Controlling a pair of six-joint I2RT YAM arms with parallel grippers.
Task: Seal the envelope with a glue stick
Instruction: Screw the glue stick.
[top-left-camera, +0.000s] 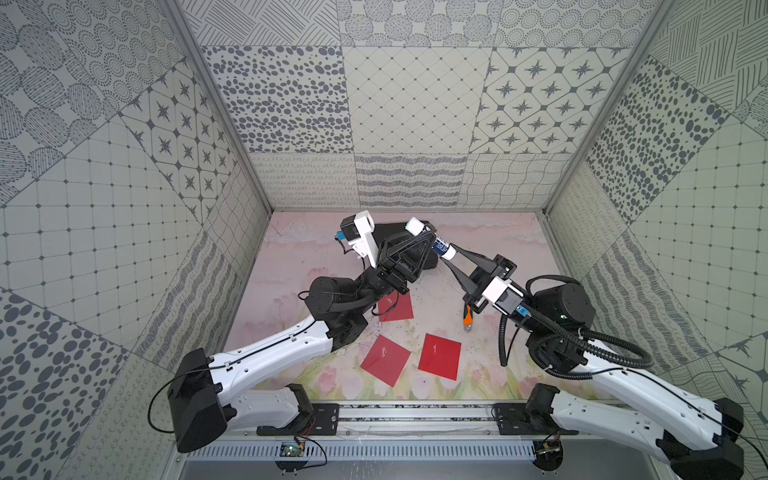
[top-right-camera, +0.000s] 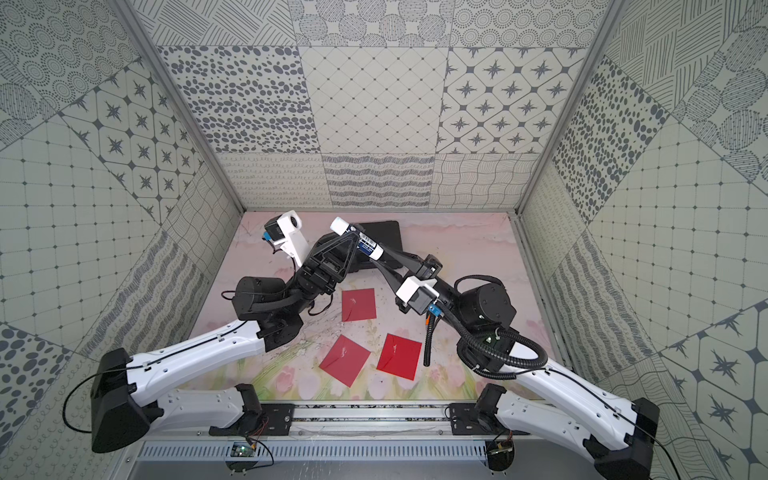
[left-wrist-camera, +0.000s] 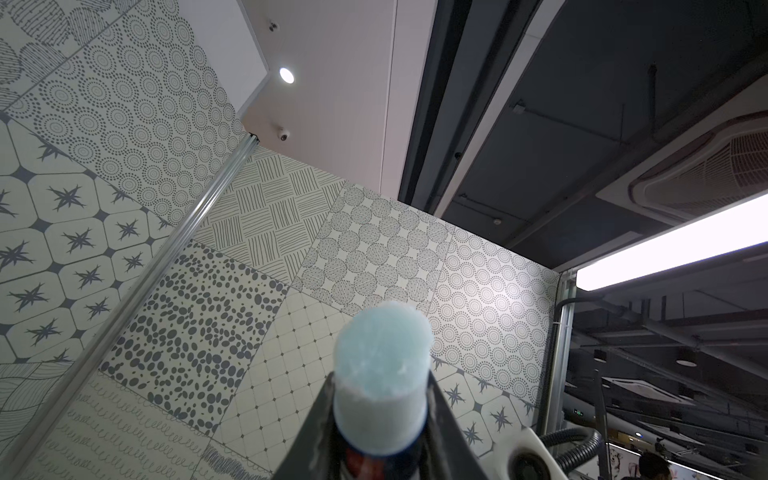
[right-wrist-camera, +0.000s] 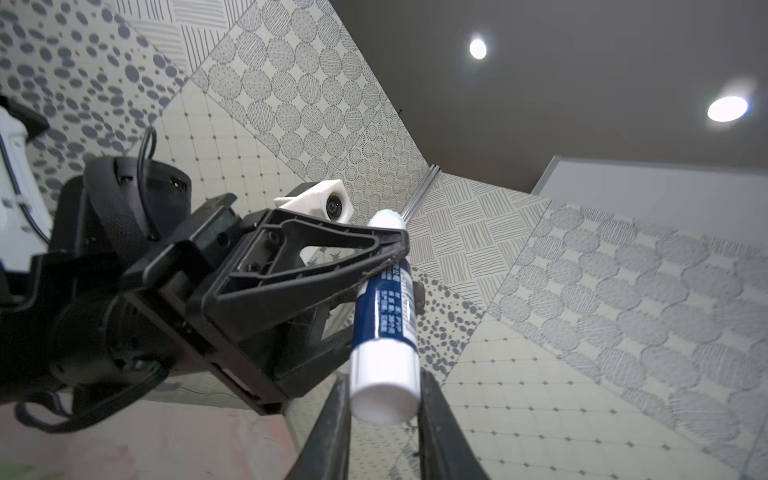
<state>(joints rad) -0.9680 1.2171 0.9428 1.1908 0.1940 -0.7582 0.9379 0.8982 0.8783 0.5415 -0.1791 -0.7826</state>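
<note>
Two robot arms meet above a flower-printed table (top-left-camera: 291, 266), sharing one glue stick (top-left-camera: 436, 245) held in mid-air near the back wall. From the left, the left gripper (top-left-camera: 429, 236) reaches up and inward, its black triangular fingers (right-wrist-camera: 332, 266) pinching the blue printed barrel just below the upper end. The left wrist view looks straight along the stick, where a pale blue glue tip (left-wrist-camera: 382, 353) stands bare between the two fingers. The glue stick slants down to the right in both top views (top-right-camera: 365, 243), clear of the table. Its lower white end (right-wrist-camera: 384, 386) sits between the fingers of the right gripper (top-left-camera: 446, 255), which is pressed together on it.

On the table below, left to right, lie three red envelopes (top-left-camera: 385, 360): two side by side toward the front, a third (top-left-camera: 395, 307) farther back, partly under the left arm. An orange-handled utility knife (top-left-camera: 468, 318) shows just right of them, mostly hidden beneath the right gripper's wrist. Behind the grippers a flat black object (top-right-camera: 382, 232) rests on the table; what it is cannot be told.
</note>
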